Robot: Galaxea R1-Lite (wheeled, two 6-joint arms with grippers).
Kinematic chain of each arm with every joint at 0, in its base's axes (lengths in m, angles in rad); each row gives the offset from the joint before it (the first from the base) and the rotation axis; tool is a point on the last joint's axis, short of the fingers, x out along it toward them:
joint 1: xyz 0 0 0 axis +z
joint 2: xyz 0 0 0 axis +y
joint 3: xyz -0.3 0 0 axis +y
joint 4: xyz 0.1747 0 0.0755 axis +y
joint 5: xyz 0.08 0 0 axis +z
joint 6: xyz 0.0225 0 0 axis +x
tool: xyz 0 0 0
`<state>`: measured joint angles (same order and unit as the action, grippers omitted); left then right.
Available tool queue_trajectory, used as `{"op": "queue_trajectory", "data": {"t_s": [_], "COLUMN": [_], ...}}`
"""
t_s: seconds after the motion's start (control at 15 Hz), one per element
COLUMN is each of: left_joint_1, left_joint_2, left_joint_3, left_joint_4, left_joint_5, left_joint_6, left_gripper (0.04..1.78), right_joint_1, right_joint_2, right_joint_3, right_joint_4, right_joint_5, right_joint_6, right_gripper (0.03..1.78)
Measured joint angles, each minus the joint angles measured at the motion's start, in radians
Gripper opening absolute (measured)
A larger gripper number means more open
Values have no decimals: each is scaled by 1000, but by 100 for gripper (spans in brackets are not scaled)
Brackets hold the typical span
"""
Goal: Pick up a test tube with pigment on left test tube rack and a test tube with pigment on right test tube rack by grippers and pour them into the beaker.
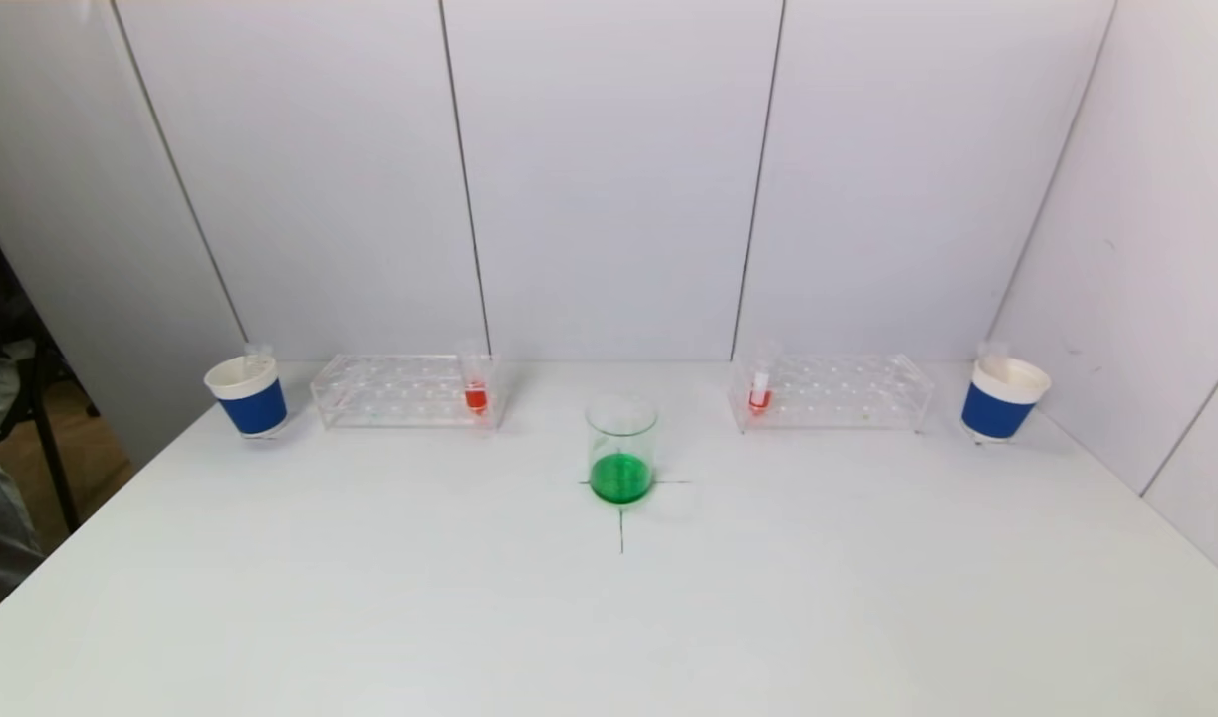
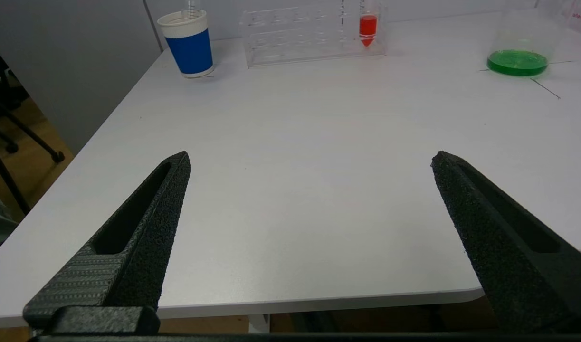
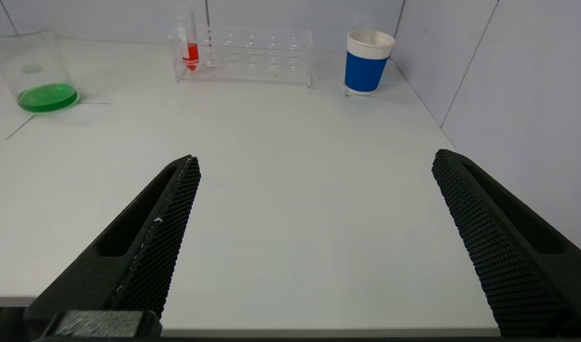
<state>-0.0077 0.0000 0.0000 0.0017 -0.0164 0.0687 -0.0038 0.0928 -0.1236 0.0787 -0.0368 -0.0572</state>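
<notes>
A glass beaker (image 1: 621, 448) with green liquid stands mid-table on a cross mark. The clear left rack (image 1: 404, 390) holds one test tube of red pigment (image 1: 476, 383) at its inner end. The clear right rack (image 1: 833, 392) holds one test tube of red pigment (image 1: 760, 388) at its inner end. Neither arm shows in the head view. My left gripper (image 2: 310, 159) is open and empty over the table's near edge, far from the left tube (image 2: 367, 26). My right gripper (image 3: 315, 159) is open and empty over the near edge, far from the right tube (image 3: 190, 50).
A blue-and-white paper cup (image 1: 248, 396) with an empty tube in it stands left of the left rack. Another such cup (image 1: 1002, 398) stands right of the right rack. White walls close the back and right side. The table's left edge drops to the floor.
</notes>
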Motion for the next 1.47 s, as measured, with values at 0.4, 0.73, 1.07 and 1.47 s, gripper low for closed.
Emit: {"op": "queue_trajectory", "data": {"t_s": [0.4,0.73,1.07,1.47], "left_joint_1": [0,0,0,0], "left_joint_2": [0,0,0,0], "left_joint_3": [0,0,0,0], "left_joint_4": [0,0,0,0], "left_joint_5": [0,0,0,0], "left_joint_6": [0,0,0,0], "left_gripper": [177,177,177,177], "right_joint_1": [4,4,4,4], "right_joint_2": [-90,-95,-95,-95], "right_joint_3": [69,72,74,75], "right_joint_4": [44,39,37,37], "right_joint_5": [18,15,13,13], "right_joint_6": [11,63,96,96], "right_gripper": [177,177,177,177]}}
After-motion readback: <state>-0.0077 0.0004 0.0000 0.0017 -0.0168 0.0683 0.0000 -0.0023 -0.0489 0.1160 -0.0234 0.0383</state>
